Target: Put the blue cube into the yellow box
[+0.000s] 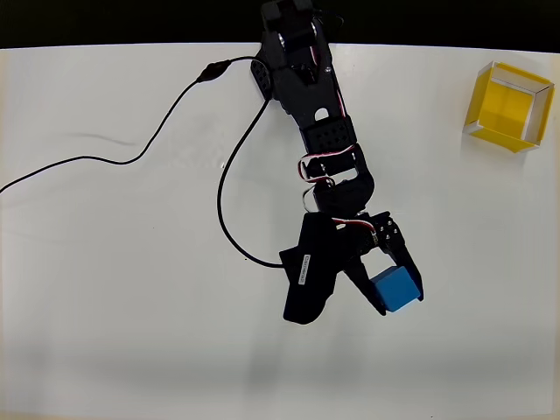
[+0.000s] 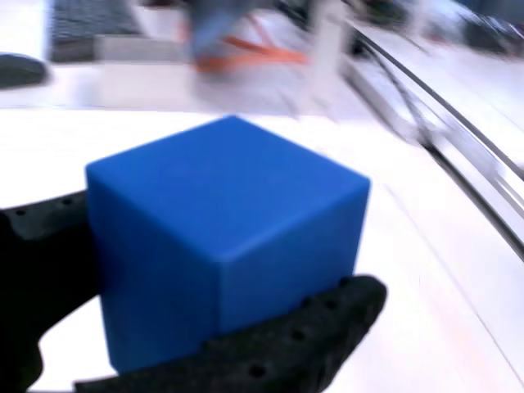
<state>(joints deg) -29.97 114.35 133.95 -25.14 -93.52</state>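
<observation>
Carrying the blue cube (image 1: 395,290) clamped between the end effector (image 1: 391,291) jaws, low over the table (image 1: 105,262) at lower centre in the overhead view. Yellow box (image 1: 509,107) sits well apart, upper right. Judgement: lift clear first, swing across without loosening, centre over the opening, then release low.

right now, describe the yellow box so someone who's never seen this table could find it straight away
In the overhead view, start from the white table and follow its far edge to the right-hand corner. There sits the yellow box, square and open-topped, with pale rims, well apart from the black arm. It is the only yellow thing there; the blue cube, between the fingers of the pincer, is much smaller.
</observation>
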